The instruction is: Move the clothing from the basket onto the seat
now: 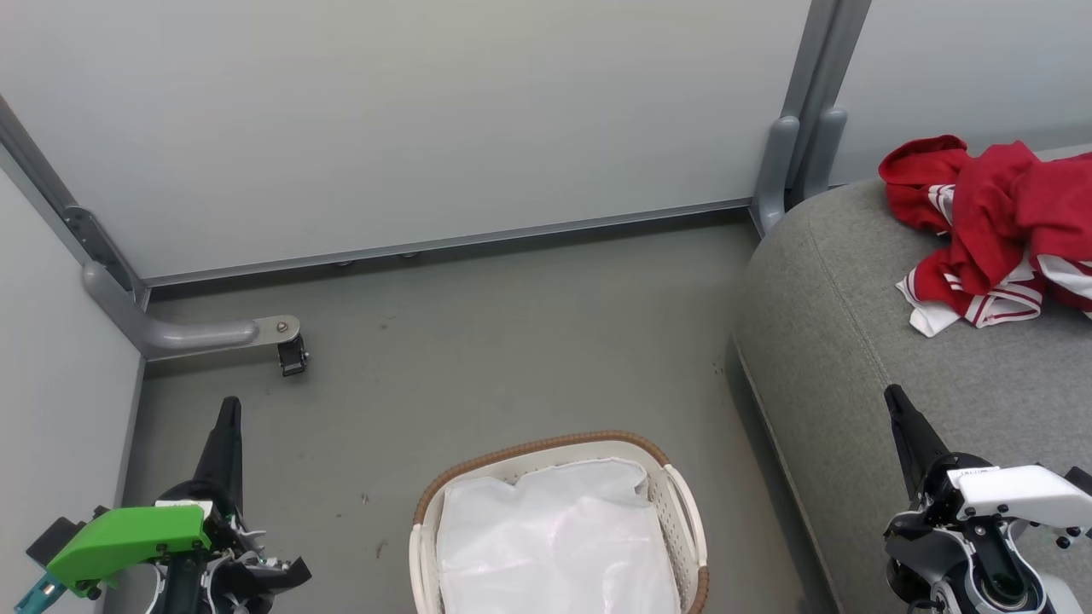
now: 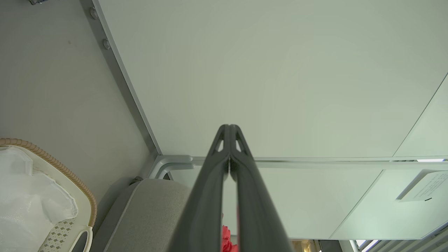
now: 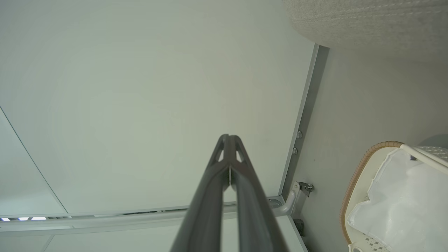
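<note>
Red clothing [image 1: 998, 226] with white striped trim lies in a heap on the grey seat [image 1: 862, 341] at the right. The white basket [image 1: 682, 503] with a brown woven rim stands on the floor at the bottom centre, and a white liner [image 1: 554, 546] lies inside it. My left gripper [image 1: 229, 409] is shut and bare at the lower left, apart from the basket. My right gripper [image 1: 894, 396] is shut and bare over the seat's front part. In the left wrist view the shut gripper [image 2: 230, 126] points at a pale wall, with a sliver of red clothing [image 2: 226, 239] below. The right wrist view shows the shut gripper [image 3: 229, 136] and the basket [image 3: 360, 171].
Pale partition panels [image 1: 409, 119] close off the back and the left. A grey metal foot with a black caster [image 1: 292, 354] juts onto the floor at the left. A grey post [image 1: 793, 162] stands in the corner beside the seat. Grey floor [image 1: 512, 341] lies between basket and wall.
</note>
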